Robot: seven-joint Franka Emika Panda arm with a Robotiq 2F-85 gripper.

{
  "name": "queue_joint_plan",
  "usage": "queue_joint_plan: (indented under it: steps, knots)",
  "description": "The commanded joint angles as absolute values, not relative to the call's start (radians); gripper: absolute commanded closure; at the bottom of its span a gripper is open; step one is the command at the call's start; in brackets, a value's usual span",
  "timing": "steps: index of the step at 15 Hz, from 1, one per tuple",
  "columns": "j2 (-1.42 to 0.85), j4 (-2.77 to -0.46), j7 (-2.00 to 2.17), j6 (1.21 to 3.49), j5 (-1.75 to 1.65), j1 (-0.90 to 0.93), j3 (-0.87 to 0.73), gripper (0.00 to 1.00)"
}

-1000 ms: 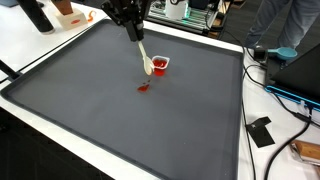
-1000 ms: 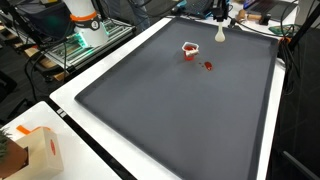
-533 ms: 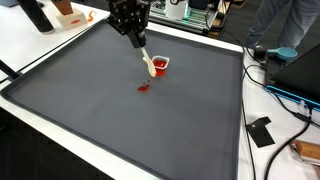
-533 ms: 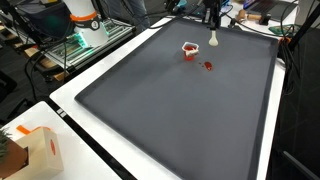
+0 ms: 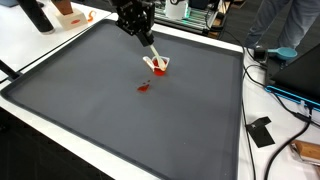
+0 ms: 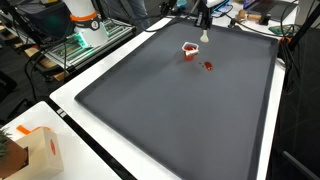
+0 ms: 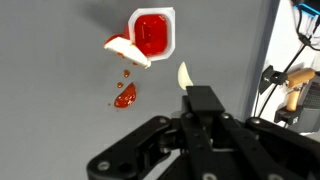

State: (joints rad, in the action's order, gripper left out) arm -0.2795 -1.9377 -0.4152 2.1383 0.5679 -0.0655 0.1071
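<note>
— What are we holding right now?
— We are gripping a white spoon [image 7: 184, 76] in the gripper [image 7: 205, 104], with the jaws pressing closed on its handle.
— And where is the cup [image 7: 152, 32] sitting?
— It is standing on the gray mat [image 5: 90, 110], filled with red sauce, just beside the spoon's tip. Its lid [image 7: 127, 50] is hanging peeled back, and a red spill [image 7: 125, 97] is lying near it.

Matt, faintly textured dark grey surface [image 5: 120, 130]. Smooth plastic small white sauce cup [image 7: 172, 35]; glossy red sauce [image 7: 152, 32] inside. Wet-shiny red spill [image 7: 125, 97]. Smooth plastic cream flat utensil [image 7: 184, 76]. Matt black fingers [image 7: 205, 100].
</note>
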Motion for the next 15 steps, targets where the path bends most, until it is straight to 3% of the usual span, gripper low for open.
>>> queue_joint_plan:
  steps: [1,15]
  knots:
    - [-0.29,-1.933,-0.427,2.083,0.61,-0.082,0.104,0.97]
    - [-0.289,-1.937,-0.449,2.106,0.614,-0.086,0.083,0.97]
